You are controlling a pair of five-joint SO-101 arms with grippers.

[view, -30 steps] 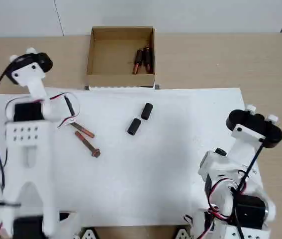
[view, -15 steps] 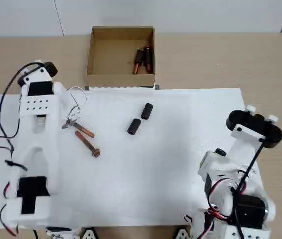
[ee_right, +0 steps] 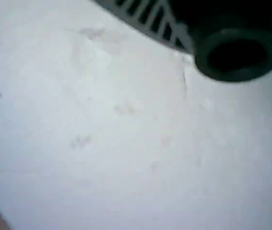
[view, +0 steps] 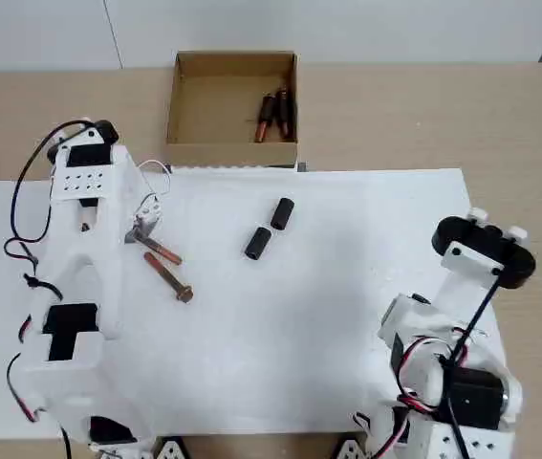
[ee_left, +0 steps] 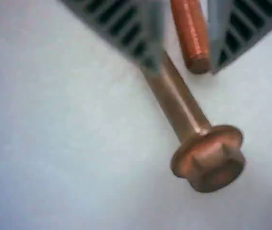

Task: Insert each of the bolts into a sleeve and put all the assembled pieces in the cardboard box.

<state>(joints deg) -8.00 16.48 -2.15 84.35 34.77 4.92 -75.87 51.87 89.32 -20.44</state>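
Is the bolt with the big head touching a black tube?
Apart. The high view shows bare white mat between the bolt and the nearer tube.

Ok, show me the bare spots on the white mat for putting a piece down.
Widest bare patch: the white mat centre, between the two black cylindrical sleeves, the copper bolts and the right arm. Also bare: the open cardboard box's half away from its assembled pieces. Crowded: around the bolts, where the left gripper sits.
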